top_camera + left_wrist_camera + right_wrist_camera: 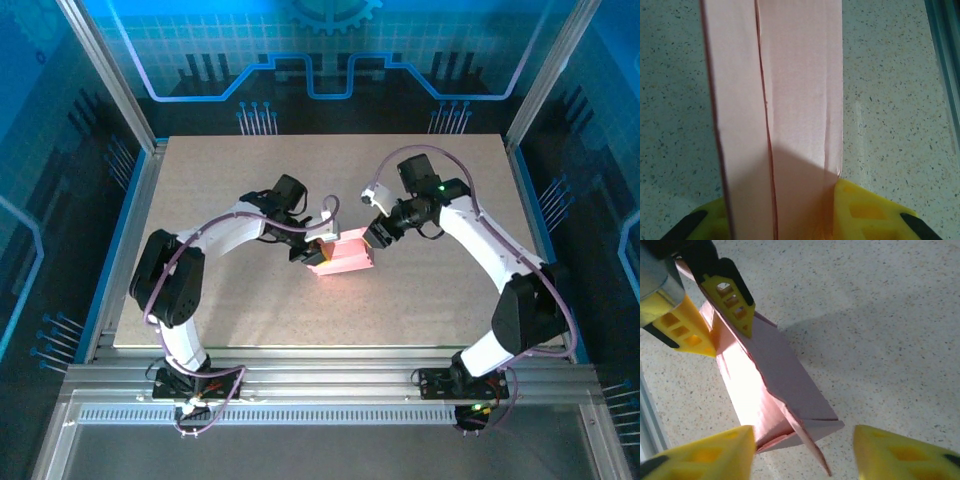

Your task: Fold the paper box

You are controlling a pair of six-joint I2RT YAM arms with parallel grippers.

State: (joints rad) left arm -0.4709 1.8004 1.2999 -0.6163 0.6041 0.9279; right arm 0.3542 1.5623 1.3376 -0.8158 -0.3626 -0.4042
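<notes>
The pink paper box lies near the middle of the table, partly folded into an open trough with raised sides. My left gripper is shut on its left end; in the left wrist view the box runs up from between the yellow fingers. My right gripper is at the box's right end. In the right wrist view the box ends between my open right gripper: the left finger is close against it, the right finger stands apart. A loose flap sticks out at that end.
The speckled table top spreads around the box. Aluminium rails with the arm bases run along the near edge. A blue-edged frame borders the table, and blue walls enclose it.
</notes>
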